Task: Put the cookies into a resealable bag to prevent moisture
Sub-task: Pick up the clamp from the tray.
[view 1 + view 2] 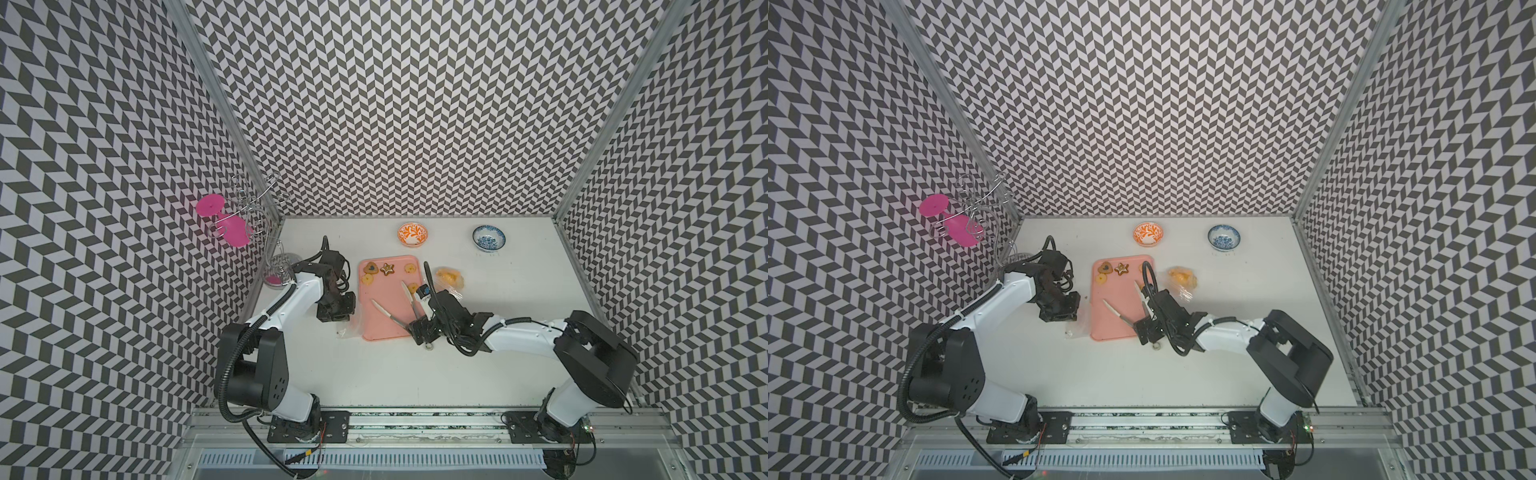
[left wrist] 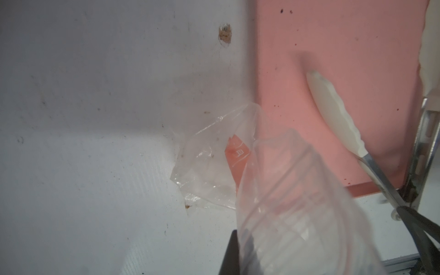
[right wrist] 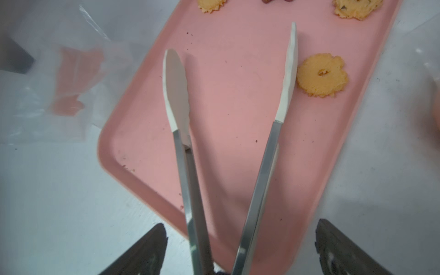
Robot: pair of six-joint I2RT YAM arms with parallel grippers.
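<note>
White tabletop [image 1: 519,353] is carrying the whole setup, with a pink tray [image 1: 376,324] lying between the two arms.

Left tool [image 1: 343,318] is clamping together on the resealable bag [image 2: 297,209], just off the tray's left edge. The bag is hanging crumpled, with its lower part trailing on the tabletop against the tray's edge. No cookie is showing inside it in the left wrist view. How far its mouth is spreading, cannot tell.

Right tool [image 3: 241,225] is standing with jaws wide apart. The tongs [image 3: 177,90] are sitting between them, arms sprung open over the tray and gripping nothing.

A second clear bag [image 1: 449,277] is lying on the tabletop just right of the tray. It appears to be holding a clump of yellow cookies, so part of the job is looking done, though whether that bag is sealed is not showing.

Cookies [image 1: 410,268] are lying loose on the tray, five as far as the top views show. A brown heart [image 1: 370,268], a brown star [image 1: 388,269] and two yellow ones are sitting at the far end. A yellow ring cookie [image 3: 335,81] is lying just beside one tong tip.

Judgement: roughly midway. The five tray cookies are waiting to be bagged, and sealing is not yet done.
</note>
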